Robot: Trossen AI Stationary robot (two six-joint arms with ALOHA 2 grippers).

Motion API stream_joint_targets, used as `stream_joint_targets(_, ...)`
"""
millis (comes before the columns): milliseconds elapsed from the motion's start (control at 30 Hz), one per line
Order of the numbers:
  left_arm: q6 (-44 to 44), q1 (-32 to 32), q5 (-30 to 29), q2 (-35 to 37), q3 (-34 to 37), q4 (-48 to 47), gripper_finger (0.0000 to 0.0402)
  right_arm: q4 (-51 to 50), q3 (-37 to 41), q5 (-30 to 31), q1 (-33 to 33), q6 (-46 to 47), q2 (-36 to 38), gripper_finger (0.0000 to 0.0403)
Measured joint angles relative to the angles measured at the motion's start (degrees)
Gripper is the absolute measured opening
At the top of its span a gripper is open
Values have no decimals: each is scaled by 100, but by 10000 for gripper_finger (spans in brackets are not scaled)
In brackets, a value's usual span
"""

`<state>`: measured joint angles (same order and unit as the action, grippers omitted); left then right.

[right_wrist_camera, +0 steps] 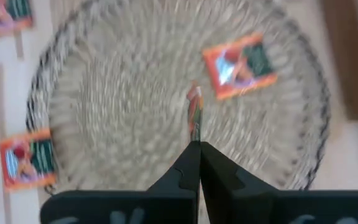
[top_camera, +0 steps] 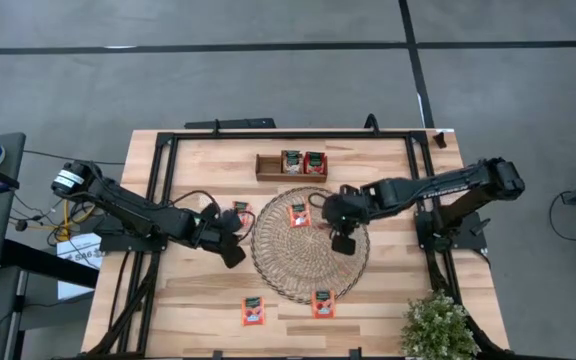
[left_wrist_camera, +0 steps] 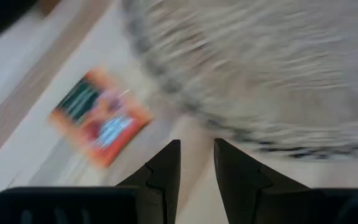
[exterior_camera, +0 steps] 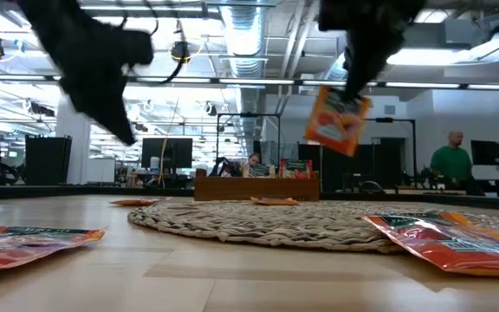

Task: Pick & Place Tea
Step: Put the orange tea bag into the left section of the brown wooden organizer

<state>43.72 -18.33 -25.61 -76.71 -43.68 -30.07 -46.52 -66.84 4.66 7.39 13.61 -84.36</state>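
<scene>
The high view looks straight down on the whole table [top_camera: 198, 300], mat [top_camera: 303, 265] at centre frame. The low view sits at tabletop height, close to the near edge, facing level across the mat [exterior_camera: 267, 224] to the tray [exterior_camera: 256, 189] and the room behind. Each wrist view looks down close past its own fingers: the left at the mat's rim [left_wrist_camera: 241, 81], the right at most of the mat [right_wrist_camera: 135, 93].

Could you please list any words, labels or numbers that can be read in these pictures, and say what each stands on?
None can be read.
Tea packets' green labels, such as on the packet hanging from the right tool: print too blurred.
Packets in the wooden tray: too small.
Left tool: no marking visible.
</scene>
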Motion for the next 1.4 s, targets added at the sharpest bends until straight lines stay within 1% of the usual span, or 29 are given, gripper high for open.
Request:
stream_joint_targets(100, -575, -4, 69, 0, -347, 212, 88, 13, -274, 1, -172, -147, 0, 0)
stream_joint_targets(267, -1227, 136, -355, 0, -1060, 290, 88, 89, -625, -17, -405, -364, -43, 0)
stream_joint_targets(333, -1396, 287, -417, 0, -1305, 437, 88, 156, -703, -65, -456, -476, -52, 0)
stream_joint_targets(467, -1631, 634, -300, 0, -1659, 905, 88, 687, -733, -487, -523, -511, -50, 0)
stream_joint_targets(567, -1819, 879, -22, 0, -1863, 1138, 88, 899, -733, -629, -524, -511, -50, 0)
stream_joint_targets(700, -1953, 1144, 517, 0, -2008, 1391, 88, 892, -733, -642, -524, -510, -50, 0)
stream_joint_targets(900, -1936, 1341, 947, 0, -2028, 1855, 88, 981, -733, -694, -528, -511, -50, 0)
stream_joint_targets(1167, -1876, 1349, 1110, -22, -2028, 1991, 88, 1272, -733, -777, -528, -614, -50, 0)
stream_joint_targets(1333, -1879, 1349, 1093, -22, -2028, 1987, 88, 1291, -731, -778, -528, -721, -96, 0)
stream_joint_targets(1400, -1970, 1349, 1082, -21, -2028, 1989, 94, 1240, -721, -780, -530, -724, -125, 0)
